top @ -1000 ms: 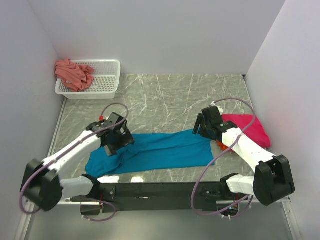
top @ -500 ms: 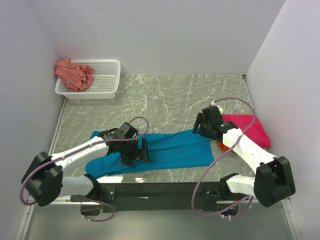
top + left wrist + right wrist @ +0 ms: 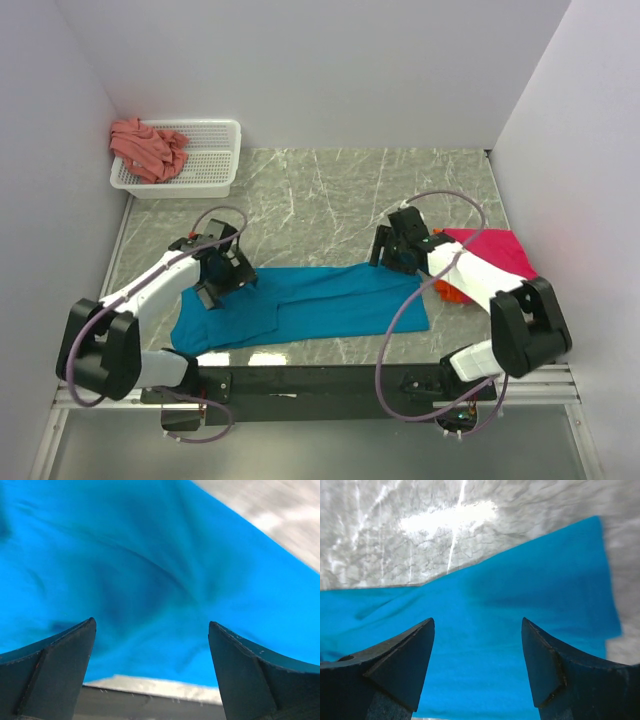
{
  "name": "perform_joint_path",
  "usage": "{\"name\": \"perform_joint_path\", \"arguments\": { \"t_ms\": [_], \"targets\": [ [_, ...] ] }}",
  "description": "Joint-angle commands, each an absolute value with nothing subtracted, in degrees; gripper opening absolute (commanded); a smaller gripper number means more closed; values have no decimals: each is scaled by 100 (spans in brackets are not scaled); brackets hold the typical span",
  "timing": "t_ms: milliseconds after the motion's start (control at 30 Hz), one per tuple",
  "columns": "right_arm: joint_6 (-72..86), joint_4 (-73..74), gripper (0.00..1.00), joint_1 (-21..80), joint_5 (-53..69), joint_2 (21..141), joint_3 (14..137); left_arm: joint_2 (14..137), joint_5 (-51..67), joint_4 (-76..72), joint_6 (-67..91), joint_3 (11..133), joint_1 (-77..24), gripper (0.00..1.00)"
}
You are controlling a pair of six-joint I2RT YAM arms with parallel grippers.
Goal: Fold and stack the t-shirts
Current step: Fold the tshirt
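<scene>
The teal-blue t-shirt lies spread lengthwise on the marble table near the front. It fills most of the left wrist view and about half of the right wrist view. My left gripper is open and empty over the shirt's left end. My right gripper is open and empty over the shirt's far right edge. The magenta-pink t-shirt lies at the right, with an orange t-shirt peeking out under it. The salmon-pink t-shirt hangs over the left end of the basket.
A white mesh basket stands at the back left corner. White walls close in the table on the left, back and right. The black front rail runs along the near edge.
My left gripper moved back left from the shirt's middle to its left end. My right gripper moved slightly left over the shirt's far edge. The shirt's left part looks flatter.
</scene>
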State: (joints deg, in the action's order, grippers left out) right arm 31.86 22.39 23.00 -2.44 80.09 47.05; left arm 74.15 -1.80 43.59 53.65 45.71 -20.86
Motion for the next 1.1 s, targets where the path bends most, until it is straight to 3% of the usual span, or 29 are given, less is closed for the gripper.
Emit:
{"name": "perform_joint_path", "arguments": {
  "t_ms": [0,433,667,833,967,1067],
  "targets": [
    [3173,2004,77,2364,-106,8366,5009,7681,-632,3940,5730,4421,-1715,99],
    [3234,1977,76,2399,342,8447,4097,10255,-228,2796,5371,5887,-1836,99],
    [3471,2249,75,2942,948,7551,3288,12431,-597,3417,4781,9151,-2741,99],
    [3892,2259,75,3839,1650,6935,2909,14128,-124,3665,4641,11133,-2935,100],
    [4017,1724,75,4639,2274,7083,2953,15194,280,3920,4597,13204,-2944,100],
    [3850,1249,75,5123,2644,7645,3286,15451,544,3228,4710,13465,-2927,99]
  ]
}}
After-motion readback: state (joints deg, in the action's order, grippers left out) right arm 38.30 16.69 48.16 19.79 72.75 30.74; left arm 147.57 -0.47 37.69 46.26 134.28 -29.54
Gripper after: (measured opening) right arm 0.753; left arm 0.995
